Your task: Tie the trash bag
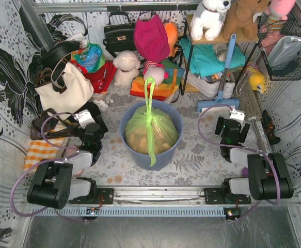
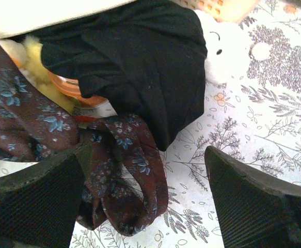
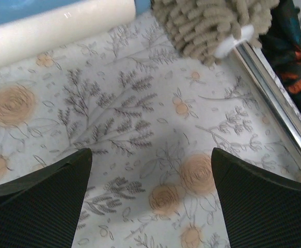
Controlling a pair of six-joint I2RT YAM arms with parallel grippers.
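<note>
I see the thin, translucent green bag (image 1: 151, 132) bulging in the round blue bin (image 1: 167, 155), centre table, neck gathered into stringy tails. Left gripper (image 2: 146, 154) and right gripper (image 3: 151, 155) gape wide, empty.

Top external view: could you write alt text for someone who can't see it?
A knotted light-green trash bag sits in a round blue-grey bin at the centre. The left tool and right tool rest either side, clear of it; a black handbag, a cream tote and plush toys crowd the back.
</note>
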